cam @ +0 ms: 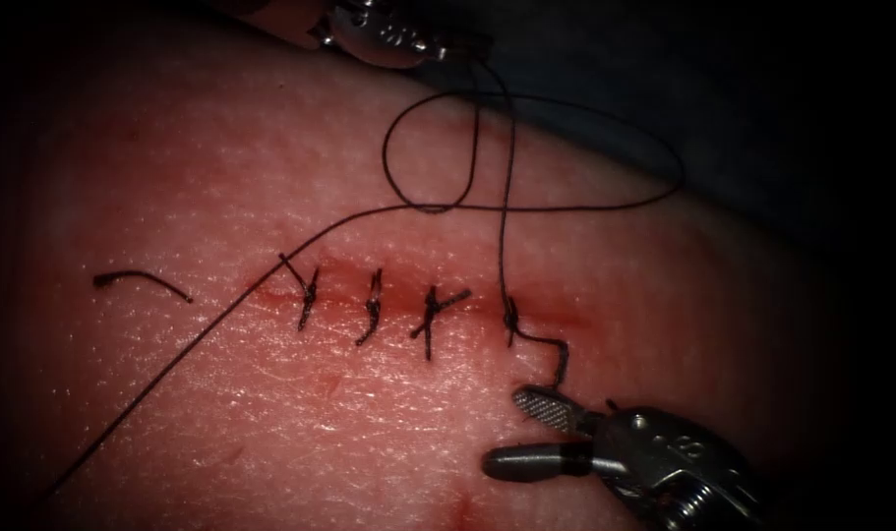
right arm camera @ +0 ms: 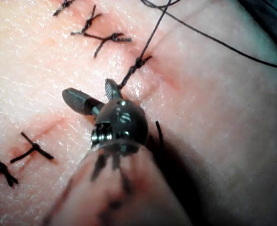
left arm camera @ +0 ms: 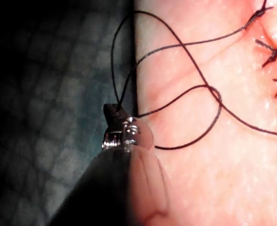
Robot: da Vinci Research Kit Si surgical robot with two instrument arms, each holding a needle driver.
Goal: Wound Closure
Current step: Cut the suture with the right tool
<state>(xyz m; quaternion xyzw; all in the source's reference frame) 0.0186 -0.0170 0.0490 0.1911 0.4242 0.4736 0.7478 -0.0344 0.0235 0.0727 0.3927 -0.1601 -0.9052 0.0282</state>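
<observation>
The cut (cam: 408, 300) runs across the tissue (cam: 221, 167) with three tied stitches (cam: 372, 307) on it. A fourth knot (cam: 511, 317) sits at its right end. From that knot the thread (cam: 503, 197) climbs to my left tool (cam: 457, 51), shut on it at the tissue's far edge; the left wrist view shows the thread (left arm camera: 194, 70) meeting the jaw tip (left arm camera: 114, 110). My right tool (cam: 504, 430) stands open just below the knot, with the short thread tail (cam: 558, 362) ending beside its upper jaw. In the right wrist view the tail (right arm camera: 129, 75) reaches my right tool (right arm camera: 87, 88). I cannot make out the needle.
A slack loop of thread (cam: 428, 147) lies above the cut, and a long strand (cam: 172, 369) trails off to the lower left. A short dark curved strand (cam: 143, 283) lies left of the cut. Red fluid (cam: 556, 320) stains the cut line. Dark cloth (cam: 723, 108) lies beyond the tissue.
</observation>
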